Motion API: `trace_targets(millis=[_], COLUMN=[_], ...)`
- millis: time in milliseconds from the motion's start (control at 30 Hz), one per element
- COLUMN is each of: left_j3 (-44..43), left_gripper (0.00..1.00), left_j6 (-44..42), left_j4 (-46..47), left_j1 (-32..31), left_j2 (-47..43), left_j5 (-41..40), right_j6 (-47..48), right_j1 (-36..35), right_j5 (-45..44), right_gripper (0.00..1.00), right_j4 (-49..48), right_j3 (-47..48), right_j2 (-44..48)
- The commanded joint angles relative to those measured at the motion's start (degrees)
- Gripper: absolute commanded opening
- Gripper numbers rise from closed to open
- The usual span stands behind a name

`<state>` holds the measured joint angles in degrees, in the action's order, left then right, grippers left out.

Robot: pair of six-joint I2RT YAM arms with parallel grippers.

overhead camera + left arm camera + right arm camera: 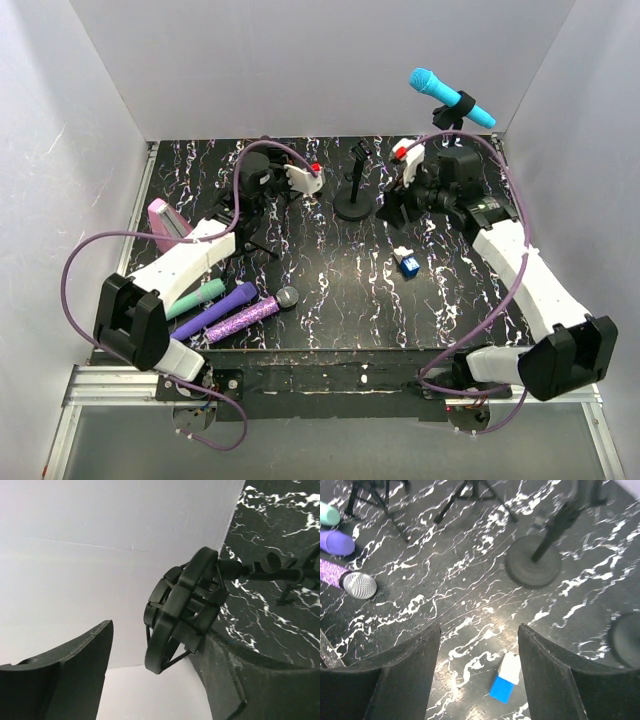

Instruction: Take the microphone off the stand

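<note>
1. The cyan microphone (450,97) sits in the black clip (463,103) of its stand (447,122) at the far right of the table. It is tilted, with its head pointing up and to the left against the back wall.
2. My right pincer (477,647) is spread wide and holds nothing. In the top view it sits just in front of that stand, below the microphone and clear of it.
3. Between my right fingers (402,677) I look down on the black marbled table (470,605). A small blue and white block (504,681) lies there close to my right-hand finger.
4. Farther out stands a bare round-base stand (534,566). A second round base (626,640) shows at the right edge of my right wrist view; I cannot tell whose it is.
5. My left pincer (156,652) is also spread and grips nothing.
6. An empty black shock mount (184,611) sits in the gap between my left fingers (65,680), close to the right-hand one; I cannot tell whether they touch. Its tripod legs (295,582) rest on the table beyond.
7. Near the left arm's base lie three loose microphones side by side: a teal microphone (197,297), a purple microphone (216,311) and a glittery purple microphone (250,314) with a silver head.
8. A pink object (164,222) stands by the left wall.
</note>
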<state>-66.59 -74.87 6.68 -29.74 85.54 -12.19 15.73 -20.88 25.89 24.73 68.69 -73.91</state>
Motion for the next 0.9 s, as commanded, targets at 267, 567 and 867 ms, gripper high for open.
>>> trace_targets(millis=[267,567,867], left_j3=[-8.9,-16.5,-16.9], left_gripper=[0.90,0.93,0.93], left_j6=[21.7,34.6,36.5], left_j4=[-25.2,-41.2,-42.1], left_j1=[-2.4,-2.8,-2.9], left_j2=[-13.3,-15.6,-15.8], left_j5=[5.8,28.6,31.1], right_j6=[-2.6,7.6,9.5], right_j1=[14.4,22.6,23.0], right_j5=[-2.0,-4.7,-5.1], right_gripper=[0.74,0.75,0.74], right_j4=[13.1,12.5,10.6], right_j3=[29.9,43.2,53.6], right_j2=[-3.3,-16.6,-27.7])
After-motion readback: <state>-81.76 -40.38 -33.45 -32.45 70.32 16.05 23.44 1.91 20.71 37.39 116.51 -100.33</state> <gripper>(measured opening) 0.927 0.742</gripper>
